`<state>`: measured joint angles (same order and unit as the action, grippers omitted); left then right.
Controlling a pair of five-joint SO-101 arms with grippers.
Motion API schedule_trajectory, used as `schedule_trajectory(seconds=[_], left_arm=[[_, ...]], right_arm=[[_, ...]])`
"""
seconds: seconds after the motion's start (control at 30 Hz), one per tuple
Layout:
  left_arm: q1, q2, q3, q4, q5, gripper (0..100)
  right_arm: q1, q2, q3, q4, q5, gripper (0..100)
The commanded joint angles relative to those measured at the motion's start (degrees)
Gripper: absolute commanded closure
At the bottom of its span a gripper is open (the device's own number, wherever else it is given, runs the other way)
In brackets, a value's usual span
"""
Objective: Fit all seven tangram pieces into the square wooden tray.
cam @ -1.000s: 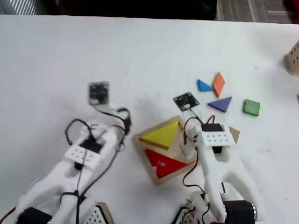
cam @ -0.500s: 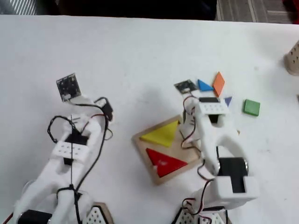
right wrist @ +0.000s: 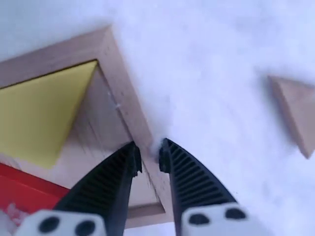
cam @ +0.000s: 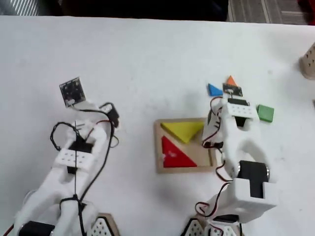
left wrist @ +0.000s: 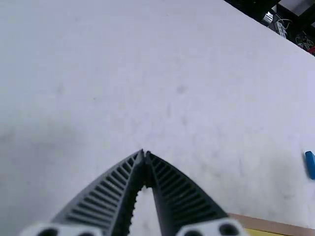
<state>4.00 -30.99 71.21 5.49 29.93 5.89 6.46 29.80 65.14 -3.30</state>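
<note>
Over bare table on the left, my left gripper [left wrist: 144, 160] has its fingers pressed together. Mid-table, the square wooden tray [cam: 158, 147] holds a yellow triangle [cam: 183, 130] and a red triangle [cam: 174, 155], and my right gripper [right wrist: 147, 150] is pinching its right wall.

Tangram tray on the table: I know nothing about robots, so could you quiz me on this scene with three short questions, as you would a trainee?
1. How many pieces lie in the wooden tray? A one, B two, C four.
2. True or false: the left gripper holds a tangram piece.
3. Fill in: the loose square piece beside the right arm is coloured ____.

Key: 1 B, the yellow triangle and the red triangle. 2 false, it is shut over bare table. 3 green.
</note>
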Motion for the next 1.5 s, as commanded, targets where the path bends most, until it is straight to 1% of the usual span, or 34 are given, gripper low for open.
schedule_trajectory(seconds=[0.0, 0.13, 0.17, 0.3, 0.37, 0.43, 0.5, 0.57, 0.63, 0.73, 0.8, 0.87, 0.93, 1.13, 1.27, 1.37, 1.47], left_arm=[[-0.48, -1.89, -2.73, -0.88, 0.62, 98], [-0.40, -1.89, -2.73, -0.88, 0.62, 98], [-0.40, -1.89, -2.73, -0.88, 0.62, 98], [-0.40, -1.89, -2.73, -0.88, 0.62, 98], [-0.40, -1.89, -2.73, -0.88, 0.62, 98], [-0.40, -1.89, -2.73, -0.88, 0.62, 98], [-0.40, -1.89, -2.73, -0.79, 0.53, 98], [-0.40, -1.89, -2.73, -0.79, 0.53, 98], [-0.31, -1.89, -2.73, -0.79, 0.53, 98], [-0.31, -1.89, -2.73, -0.79, 0.53, 98], [-0.31, -1.89, -2.73, -0.79, 0.53, 98], [-0.31, -1.89, -2.73, -0.79, 0.53, 98], [-0.31, -1.89, -2.73, -0.79, 0.53, 98], [-0.13, -1.89, -2.73, -0.79, 0.53, 98], [-0.13, -1.89, -2.64, -0.79, 0.53, 98], [-0.13, -1.89, -2.64, -0.79, 0.53, 98], [-0.13, -1.89, -2.64, -0.79, 0.53, 98]], right_arm=[[0.75, -0.48, -1.85, 0.40, 2.37, 98.1], [-2.51, -5.76, -1.58, 1.98, 4.84, 96.7], [-2.95, -7.52, -1.58, 2.77, 4.84, 93.8], [-3.91, -12.26, -1.58, 6.29, 4.92, 77.0], [-3.91, -14.11, -1.85, 7.78, 4.92, 73.1], [-4.09, -15.60, -2.02, 9.10, 5.27, 73.8], [-6.29, -17.10, -1.58, 10.15, 7.91, 76.7], [-10.95, -18.07, -0.70, 11.82, 10.55, 80.3], [-17.71, -19.21, 2.20, 11.47, 12.84, 82.9], [-25.54, -20.79, 8.88, 4.62, 13.27, 86.6], [-27.21, -21.67, 14.15, -2.59, 13.27, 92.1], [-27.74, -22.46, 18.11, -7.96, 13.27, 98.1], [-27.91, -22.46, 20.13, -10.33, 13.45, 97.4], [-27.38, -19.12, 20.40, -10.33, 13.98, 97.8], [-25.19, -18.95, 20.40, -9.98, 18.37, 97.8], [-22.11, -20.09, 20.40, -9.89, 20.40, 97.8], [-18.86, -21.41, 20.31, -9.89, 24.09, 97.5]])
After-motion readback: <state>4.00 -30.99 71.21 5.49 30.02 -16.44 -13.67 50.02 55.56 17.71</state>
